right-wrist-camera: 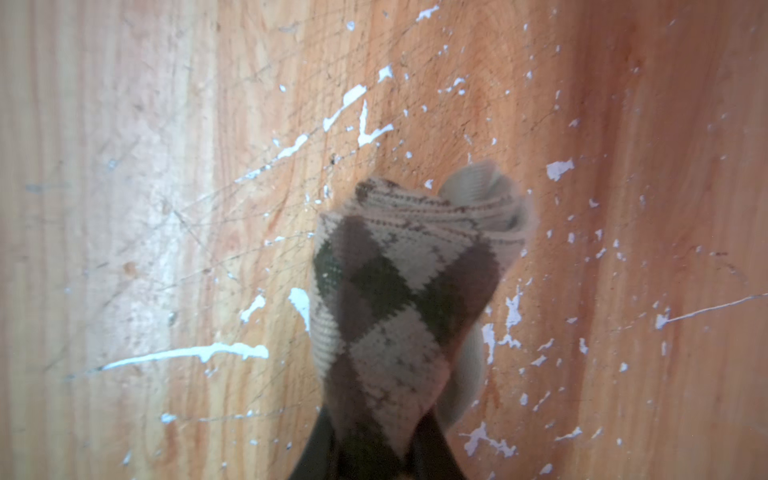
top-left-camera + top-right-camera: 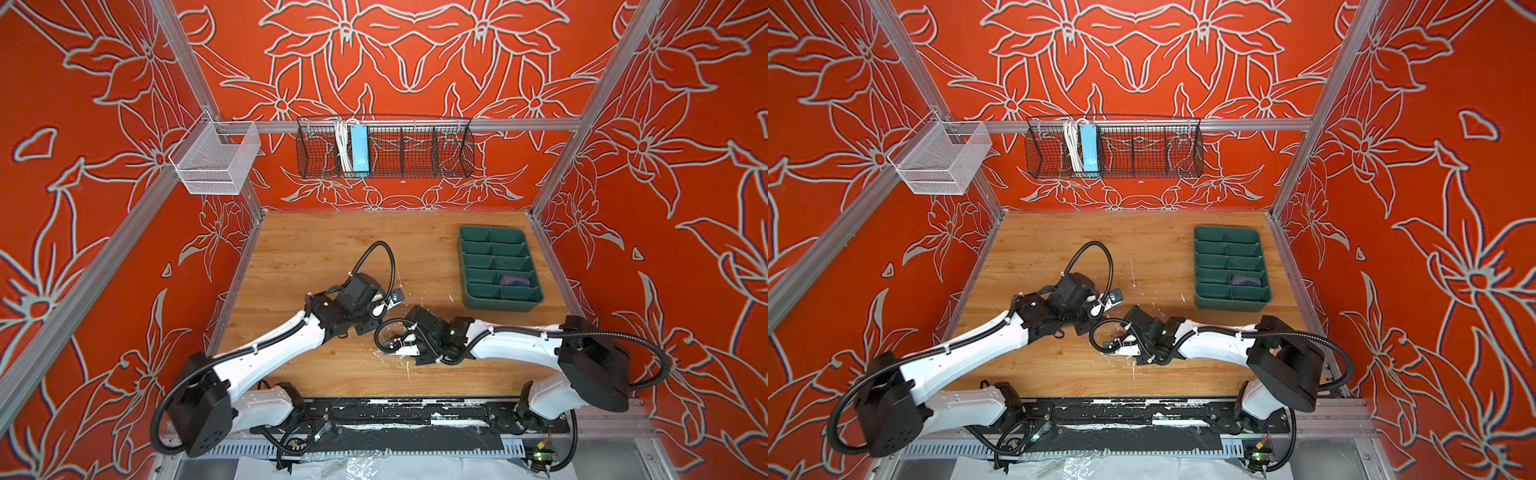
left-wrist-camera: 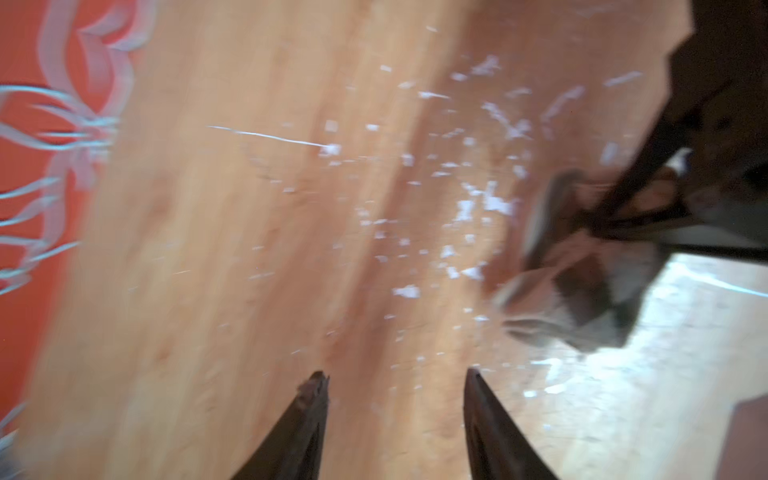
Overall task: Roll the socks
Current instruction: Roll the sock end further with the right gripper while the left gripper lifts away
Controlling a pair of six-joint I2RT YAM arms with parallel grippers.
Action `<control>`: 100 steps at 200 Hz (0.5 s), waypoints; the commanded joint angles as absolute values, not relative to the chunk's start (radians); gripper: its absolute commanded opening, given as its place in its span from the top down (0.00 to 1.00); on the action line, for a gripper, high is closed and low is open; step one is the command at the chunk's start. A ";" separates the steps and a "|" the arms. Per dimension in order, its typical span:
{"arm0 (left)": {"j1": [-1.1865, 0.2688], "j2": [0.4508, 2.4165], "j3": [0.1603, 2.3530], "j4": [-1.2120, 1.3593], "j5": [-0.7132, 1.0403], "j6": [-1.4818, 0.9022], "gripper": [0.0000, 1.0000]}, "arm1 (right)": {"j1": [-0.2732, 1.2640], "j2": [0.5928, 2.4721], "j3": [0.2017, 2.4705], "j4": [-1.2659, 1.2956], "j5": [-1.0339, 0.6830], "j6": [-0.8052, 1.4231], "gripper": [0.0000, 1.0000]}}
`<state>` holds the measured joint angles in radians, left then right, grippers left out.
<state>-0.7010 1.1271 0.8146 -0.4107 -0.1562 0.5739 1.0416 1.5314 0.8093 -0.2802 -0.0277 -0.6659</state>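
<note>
Rolled argyle sock [image 1: 399,291], soft, likely to spring open; clamped across its wraps by right gripper [image 1: 378,415]; left gripper [image 3: 395,372] parted, empty.

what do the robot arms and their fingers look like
Left arm and right arm: white shells between black joint housings, each trailed by a ribbed black cable conduit fastened with white zip ties. The left fingers are dark, slim and tapering to points.

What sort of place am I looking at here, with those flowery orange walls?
Most likely a robot test booth, not a home: a left arm and right arm fixed at a scratched wooden table, boxed in by aluminium frame rails and printed backdrop panels.
</note>
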 commanded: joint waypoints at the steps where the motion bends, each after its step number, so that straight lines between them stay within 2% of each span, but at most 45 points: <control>1: -0.699 0.943 0.757 -0.271 -0.317 0.631 0.45 | 1.037 1.578 0.825 -0.454 -0.121 -0.628 1.00; 18: -0.699 0.781 0.732 -0.278 -0.311 0.693 0.38 | 1.029 1.605 0.864 -0.499 -0.162 -0.628 1.00; 57: -0.699 0.500 0.730 -0.413 -0.127 0.929 0.24 | 0.936 1.728 1.054 -0.693 -0.443 -0.604 1.00; 77: -0.699 0.448 0.743 -0.509 -0.020 1.068 0.23 | 0.882 1.806 1.139 -0.761 -0.576 -0.588 1.00; 100: -0.699 0.478 0.768 -0.632 0.094 1.146 0.24 | 0.864 1.869 1.193 -0.793 -0.579 -0.611 1.00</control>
<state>-0.7002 0.4461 0.7460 -0.4667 -0.0689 0.9794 0.8734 1.7988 1.1591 -0.6521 -0.4492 -0.6113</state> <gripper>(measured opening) 0.770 0.198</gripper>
